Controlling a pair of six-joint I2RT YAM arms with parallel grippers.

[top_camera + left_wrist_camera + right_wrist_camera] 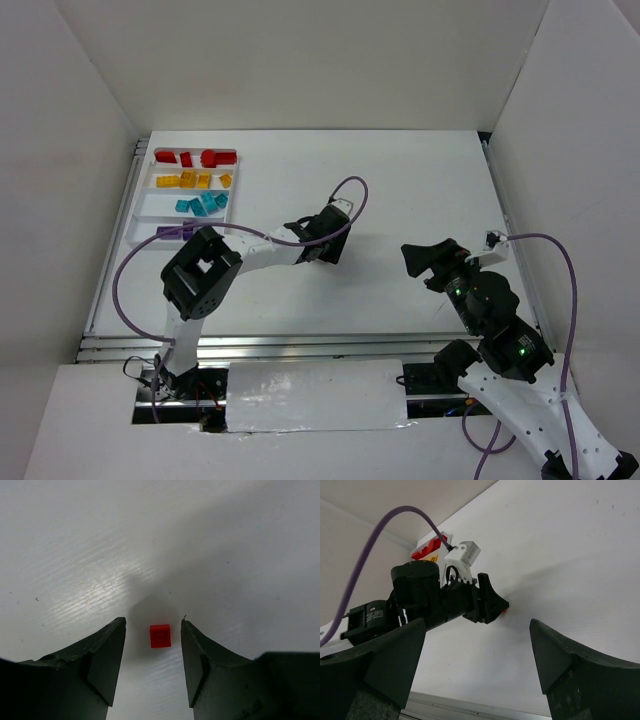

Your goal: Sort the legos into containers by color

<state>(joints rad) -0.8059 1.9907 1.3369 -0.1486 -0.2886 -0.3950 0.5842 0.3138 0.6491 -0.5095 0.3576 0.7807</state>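
Red lego (160, 636) lies untouched between jaws of left end effector (153, 630)

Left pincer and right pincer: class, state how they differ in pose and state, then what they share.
The left pincer points down at the table with a small red brick between its fingers, untouched. The right pincer has no brick between its fingers and faces the left arm. The left pincer's fingers stand closer together than the right pincer's. Both are black, open and hold nothing.

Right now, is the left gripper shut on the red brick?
Open. The left gripper straddles the red brick, gaps visible both sides.
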